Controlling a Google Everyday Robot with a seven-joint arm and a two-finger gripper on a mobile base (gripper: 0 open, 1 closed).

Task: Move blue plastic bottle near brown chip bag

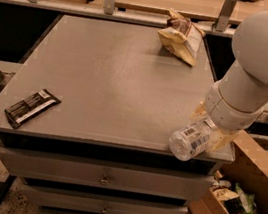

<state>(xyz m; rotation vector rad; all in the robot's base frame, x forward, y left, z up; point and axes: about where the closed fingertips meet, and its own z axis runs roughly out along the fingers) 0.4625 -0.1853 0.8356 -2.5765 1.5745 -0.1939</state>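
- My gripper [210, 130], at the front right corner of the grey table [102, 84], pinches the small clear blue-labelled plastic bottle [189, 139].
- The wrinkly cream-and-brown chip bag [181, 37] lies well beyond my gripper; I judge the carry not yet made.

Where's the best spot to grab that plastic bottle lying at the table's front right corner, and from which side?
Probably grip the blue plastic bottle across its round middle, coming from above: it lies on its side, base poking past the table edge, so a crosswise pinch fits. The gripper sits right over its far half.
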